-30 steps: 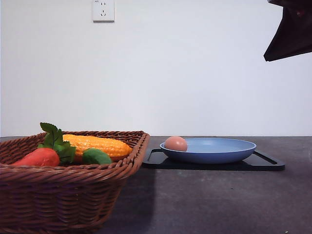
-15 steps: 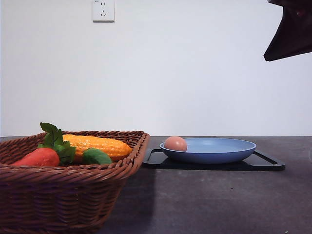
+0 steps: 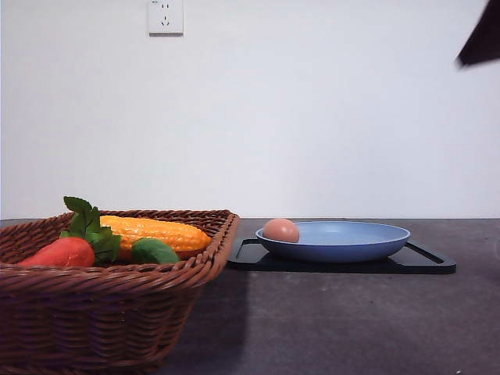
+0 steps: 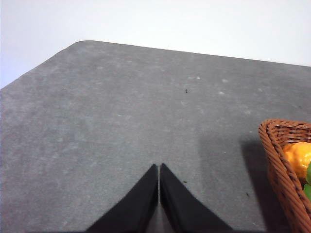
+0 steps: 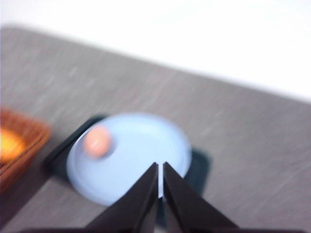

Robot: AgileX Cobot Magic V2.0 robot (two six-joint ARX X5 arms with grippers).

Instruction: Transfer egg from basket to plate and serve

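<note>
While the wicker basket [image 3: 109, 297] sat nearest on the dark worktop [image 3: 336, 320], it held only a red-orange vegetable with green leaves [image 3: 66, 250], a small green vegetable [image 3: 154, 251] and a corn cob [image 3: 156, 233]. Beyond its rim and to the right, a flat black tray [image 3: 426, 262] carried the light-blue plate [image 3: 367, 242], and the egg [image 3: 281, 230] already lay in that plate, close against the rim on the basket side.

Off to the left, over bare worktop beside the basket, the left pincer [image 4: 159, 171] had its fingers pressed together on nothing. Higher up, above the plate, the right pincer [image 5: 160, 170] also had its tips nearly touching and held nothing; that view was blurred, so finer detail could not be read.

I judged the transfer done and only the serving left. An egg so near the rim could roll across the smooth plate or over its low edge if the tray or plate were lifted unevenly or jerked. A grip on one tray handle alone would tilt everything. Any low sweep by the right arm could clip the plate.
</note>
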